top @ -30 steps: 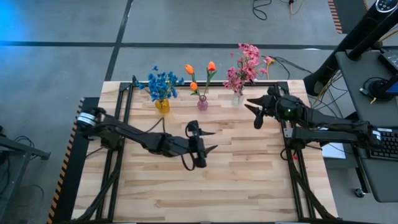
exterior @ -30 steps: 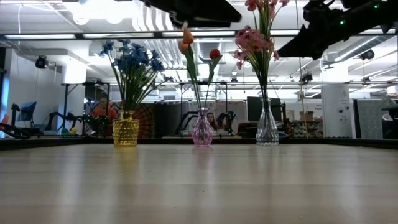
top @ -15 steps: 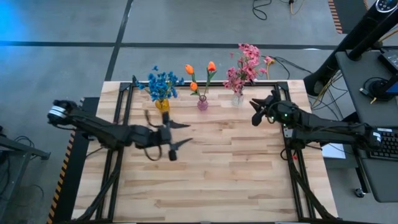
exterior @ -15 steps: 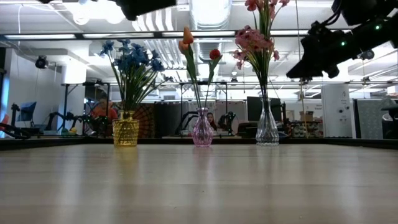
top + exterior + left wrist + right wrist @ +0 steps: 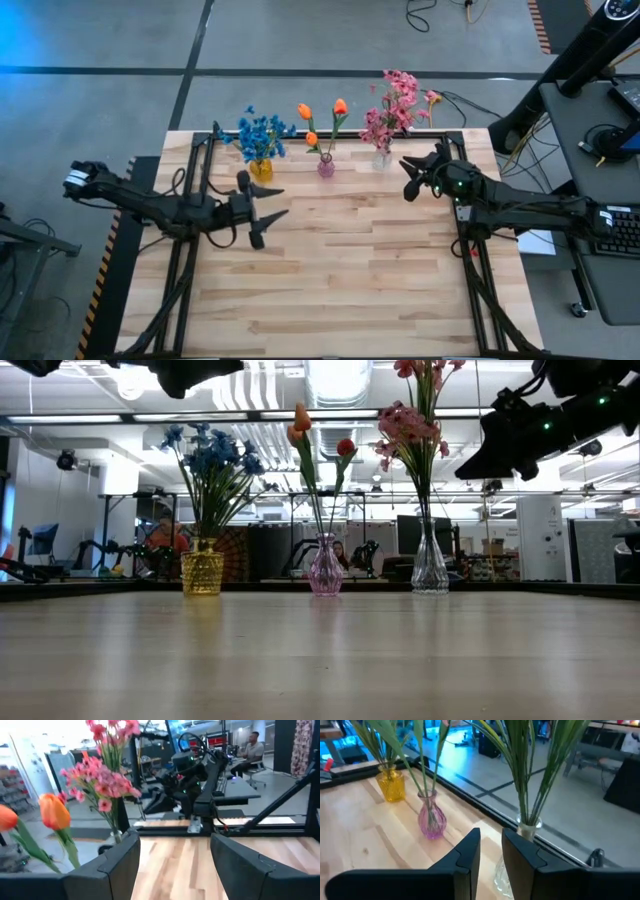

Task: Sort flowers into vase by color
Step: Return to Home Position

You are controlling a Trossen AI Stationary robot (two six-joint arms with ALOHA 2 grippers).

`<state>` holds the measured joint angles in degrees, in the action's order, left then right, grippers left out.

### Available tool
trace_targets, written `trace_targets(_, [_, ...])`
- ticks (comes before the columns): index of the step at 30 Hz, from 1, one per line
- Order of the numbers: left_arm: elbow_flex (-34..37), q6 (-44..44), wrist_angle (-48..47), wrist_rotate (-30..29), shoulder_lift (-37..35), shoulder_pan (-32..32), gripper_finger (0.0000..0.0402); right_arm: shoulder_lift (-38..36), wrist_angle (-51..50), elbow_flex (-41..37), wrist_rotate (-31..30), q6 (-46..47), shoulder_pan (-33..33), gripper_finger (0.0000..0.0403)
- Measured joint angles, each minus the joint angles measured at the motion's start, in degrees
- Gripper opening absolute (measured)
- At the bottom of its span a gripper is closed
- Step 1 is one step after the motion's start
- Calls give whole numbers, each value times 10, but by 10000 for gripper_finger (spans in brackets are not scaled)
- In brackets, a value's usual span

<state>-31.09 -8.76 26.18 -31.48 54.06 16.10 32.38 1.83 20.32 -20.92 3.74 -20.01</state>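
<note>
Three vases stand in a row along the table's far edge. Blue flowers (image 5: pixel 262 133) stick by their stems into a yellow vase (image 5: pixel 260 169). Orange tulips (image 5: pixel 322 112) stand in a pink vase (image 5: pixel 326 166). Pink blossoms (image 5: pixel 392 108) stand in a clear vase (image 5: pixel 381 159). My left gripper (image 5: pixel 262 215) hovers open just near of the yellow vase, with nothing between its fingers (image 5: pixel 175 845). My right gripper (image 5: pixel 407 179) hangs to the right of the clear vase. Only a narrow gap shows between its fingers (image 5: pixel 491 837), and nothing is in it.
A black metal frame (image 5: pixel 465 215) runs along the table's sides and far edge. The wooden tabletop (image 5: pixel 340 280) stretches from the vases to the near edge. Beyond the table lies a workshop room, where a person sits at a desk (image 5: pixel 252 751).
My left gripper has drawn back from the table's middle toward its left edge and a little toward the yellow vase, staying open. My right gripper has sunk slightly beside the clear vase, and its fingers have come closer together. The vases and flowers have kept still.
</note>
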Motion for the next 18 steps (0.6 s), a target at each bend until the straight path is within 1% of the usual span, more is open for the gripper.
trace_targets(2, [0, 3, -17, 9, 3, 0, 224, 0, 8, -5, 18, -13, 0, 75])
trace_targets(4, [2, -33, -32, 7, 4, -2, 224, -2, 25, -11, 72, -48, -2, 77])
trace_targets(7, [3, -42, -14, -2, -11, -19, 224, -17, 54, -13, 140, -75, -1, 77])
trace_targets(9, [8, -46, -11, 5, -32, -27, 224, -29, 53, -14, 157, -85, -2, 77])
trace_targets(12, [37, -54, -17, 46, -73, -35, 224, -50, 51, -18, 173, -95, -2, 74])
trace_targets(16, [77, -53, -10, 84, -146, -38, 224, -83, 55, -29, 242, -108, -2, 68])
trace_targets(18, [98, -53, -12, 97, -180, -38, 224, -99, 72, -43, 266, -105, -2, 68])
